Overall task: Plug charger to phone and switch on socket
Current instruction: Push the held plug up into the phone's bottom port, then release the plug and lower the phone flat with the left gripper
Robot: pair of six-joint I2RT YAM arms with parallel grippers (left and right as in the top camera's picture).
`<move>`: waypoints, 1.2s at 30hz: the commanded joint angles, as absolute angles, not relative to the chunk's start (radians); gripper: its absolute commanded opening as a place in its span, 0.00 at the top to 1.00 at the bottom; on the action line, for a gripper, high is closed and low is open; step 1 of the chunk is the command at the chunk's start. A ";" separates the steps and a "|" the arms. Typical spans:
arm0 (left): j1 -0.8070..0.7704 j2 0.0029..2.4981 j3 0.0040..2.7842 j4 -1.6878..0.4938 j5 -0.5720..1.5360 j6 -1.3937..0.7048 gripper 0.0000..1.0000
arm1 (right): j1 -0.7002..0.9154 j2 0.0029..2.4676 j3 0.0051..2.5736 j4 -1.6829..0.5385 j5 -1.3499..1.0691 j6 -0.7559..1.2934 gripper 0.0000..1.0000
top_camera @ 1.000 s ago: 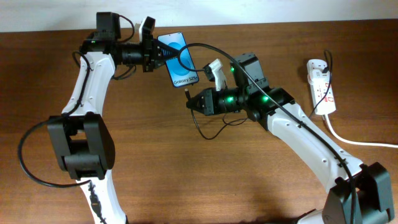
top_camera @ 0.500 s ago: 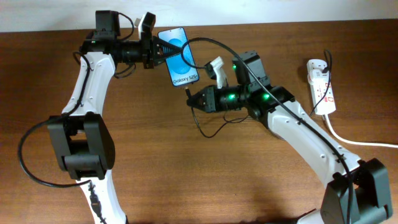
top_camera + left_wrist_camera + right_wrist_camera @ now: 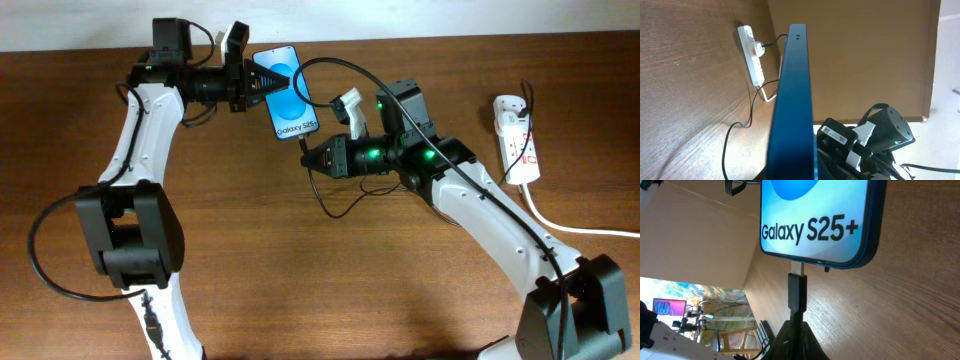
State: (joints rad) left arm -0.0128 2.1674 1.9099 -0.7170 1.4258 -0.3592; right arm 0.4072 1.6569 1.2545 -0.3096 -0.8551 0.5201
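Note:
My left gripper [image 3: 250,86] is shut on the phone [image 3: 288,97] and holds it tilted above the table at the back. The blue screen faces up and the white "Galaxy S25+" strip [image 3: 810,230] is at its near end. In the left wrist view the phone [image 3: 792,95] is edge-on and hides the jaws. My right gripper [image 3: 306,158] is shut on the charger plug [image 3: 797,292]. The plug's metal tip meets the phone's bottom edge; I cannot tell how deep it sits. The thin black cable [image 3: 330,208] loops below. The socket [image 3: 517,138] lies at the far right.
The socket's thick white cord [image 3: 580,228] runs off to the right edge. The charger cable [image 3: 360,75] passes under the right arm towards the socket. The socket [image 3: 752,52] also shows in the left wrist view. The table's back edge is just behind the phone.
My right gripper has barely moved, keeping the plug at the phone's bottom edge. The left gripper has held the phone nearly still.

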 commanded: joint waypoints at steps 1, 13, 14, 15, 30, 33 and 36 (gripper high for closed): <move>-0.010 2.152 1.912 -0.720 1.478 -0.355 1.00 | 0.405 1.662 1.247 -0.299 -0.843 0.510 0.96; -0.013 2.152 1.912 -0.746 1.478 -0.355 1.00 | 0.406 1.662 1.247 -0.302 -0.826 0.510 0.96; -0.013 2.152 1.912 -0.746 1.478 -0.357 1.00 | 0.406 1.662 1.247 -0.302 -0.826 0.510 0.96; -0.013 2.152 1.912 -0.746 1.478 -0.366 1.00 | 0.408 1.662 1.247 -0.302 -0.826 0.510 0.96; -0.030 2.152 1.912 -0.746 1.478 -0.365 1.00 | 0.429 1.662 1.247 -0.265 -0.781 0.514 0.96; -0.056 2.152 1.912 -0.746 1.474 -0.341 1.00 | 0.429 1.662 1.247 -0.248 -0.781 0.515 0.96; -0.064 2.152 1.912 -0.746 1.474 -0.342 1.00 | 0.420 1.662 1.247 -0.223 -0.778 0.524 0.96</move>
